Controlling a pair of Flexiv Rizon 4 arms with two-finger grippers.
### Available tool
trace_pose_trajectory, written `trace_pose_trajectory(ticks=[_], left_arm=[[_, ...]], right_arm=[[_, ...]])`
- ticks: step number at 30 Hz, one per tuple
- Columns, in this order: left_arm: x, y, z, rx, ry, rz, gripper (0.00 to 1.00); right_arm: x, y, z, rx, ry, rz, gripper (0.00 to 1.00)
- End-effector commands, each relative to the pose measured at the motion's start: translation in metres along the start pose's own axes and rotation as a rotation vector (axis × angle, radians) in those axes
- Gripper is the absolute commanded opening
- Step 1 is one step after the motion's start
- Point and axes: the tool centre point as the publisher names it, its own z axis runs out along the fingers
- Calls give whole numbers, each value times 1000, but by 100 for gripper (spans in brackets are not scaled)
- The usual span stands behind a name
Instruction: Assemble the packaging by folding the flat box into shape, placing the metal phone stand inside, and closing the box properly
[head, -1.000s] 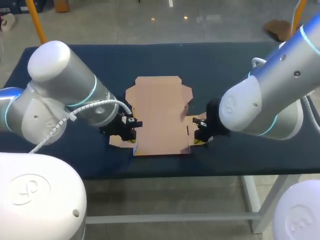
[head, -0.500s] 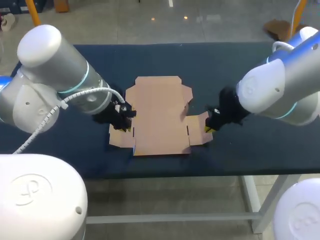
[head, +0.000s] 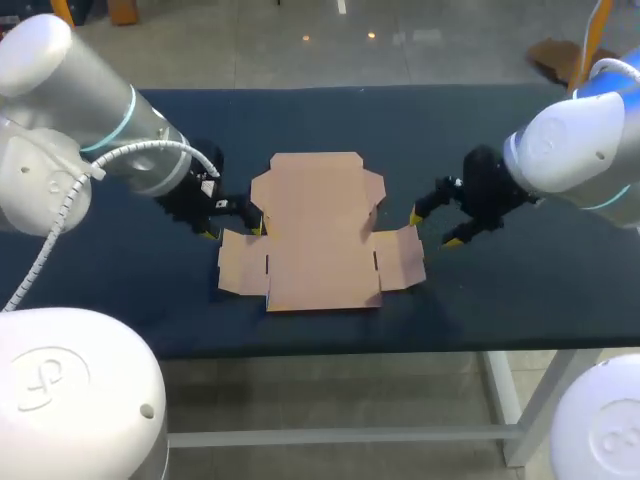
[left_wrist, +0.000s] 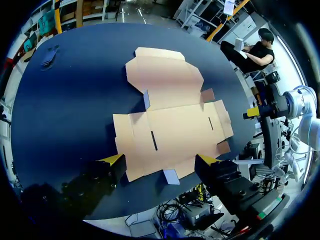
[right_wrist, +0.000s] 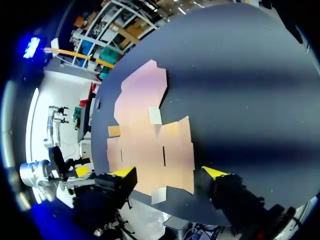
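Matt brown cardboard flat box (head: 320, 232) on matt dark cloth-like table (head: 500, 130).

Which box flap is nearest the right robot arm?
The right side flap, beside the right end effector; the left side flap is on the far side of the flat box.

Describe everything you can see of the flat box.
The box is plain brown cardboard, unfolded, lying flat on the dark blue table. A wide panel with notched corners points away from the robot; small flaps stick out sideways, two short slits show. Only the table seems to touch it; the left gripper and right gripper hang open nearby.
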Motion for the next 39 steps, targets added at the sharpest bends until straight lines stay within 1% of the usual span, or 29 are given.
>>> trace_pose_trajectory(ticks=[1, 34, 36, 39], left_arm=[[-8, -9, -9, -31, 25, 20, 100], [-8, -9, -9, -31, 25, 20, 100], [-6, -13, -9, -34, 15, 41, 100], [-6, -20, -10, -24, 5, 47, 100]], right_arm=[[-2, 6, -6, 56, 109, -2, 100], [-2, 6, -6, 56, 109, -2, 100], [-2, 6, -6, 56, 109, -2, 100], [-2, 13, -2, 83, 121, -1, 100]])
